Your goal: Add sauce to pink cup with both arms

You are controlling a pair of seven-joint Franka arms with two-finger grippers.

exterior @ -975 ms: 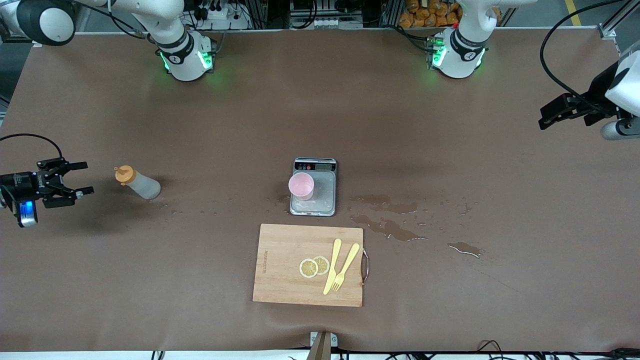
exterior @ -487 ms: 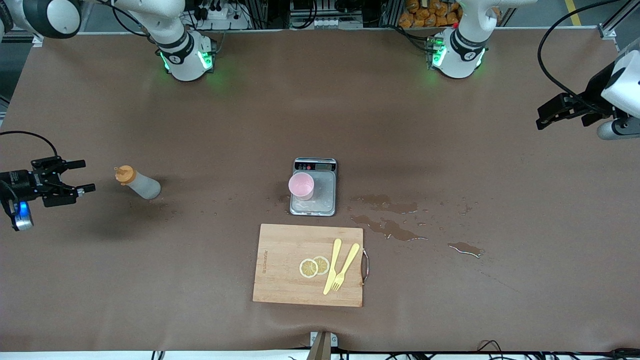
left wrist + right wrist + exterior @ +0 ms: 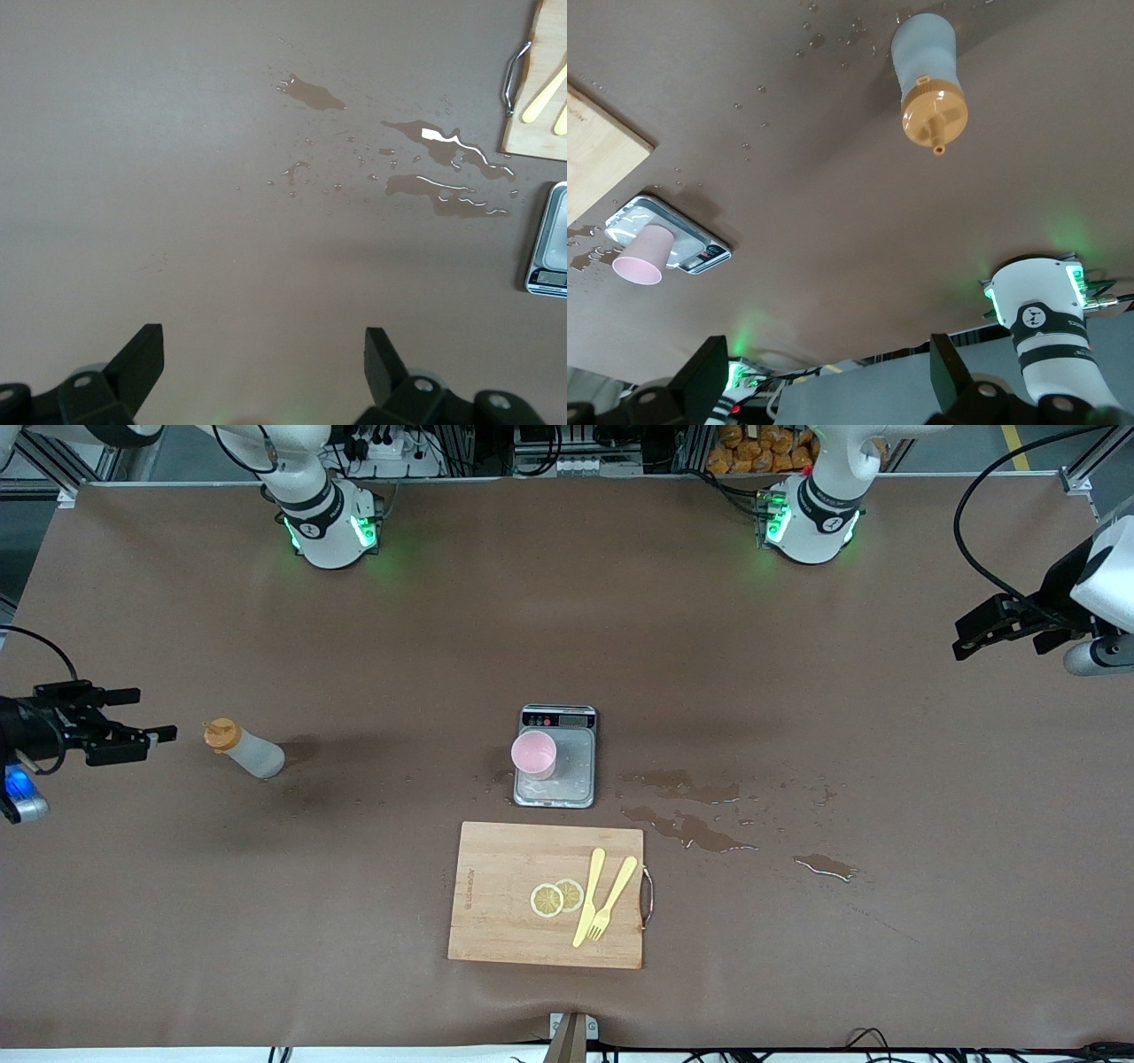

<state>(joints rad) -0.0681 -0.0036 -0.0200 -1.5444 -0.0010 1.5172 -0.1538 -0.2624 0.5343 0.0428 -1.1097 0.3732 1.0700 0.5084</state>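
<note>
The sauce bottle [image 3: 244, 749], whitish-grey with an orange cap, stands on the table toward the right arm's end; it also shows in the right wrist view [image 3: 926, 71]. The pink cup [image 3: 534, 755] stands on the steel scale [image 3: 571, 779] at the table's middle, and shows in the right wrist view [image 3: 640, 258]. My right gripper [image 3: 155, 715] is open and empty, well above the height of the bottle's cap, off to the side away from the cup. My left gripper [image 3: 961, 633] is open and empty, high over the table's edge at the left arm's end.
A wooden cutting board [image 3: 496, 895] with lemon slices [image 3: 556, 896], a yellow fork and knife [image 3: 603, 896] lies nearer the front camera than the scale. Water puddles [image 3: 691, 828] spread from the scale toward the left arm's end.
My right gripper has risen and shifted slightly toward the bottle. My left gripper has barely moved. The bottle and cup have not moved.
</note>
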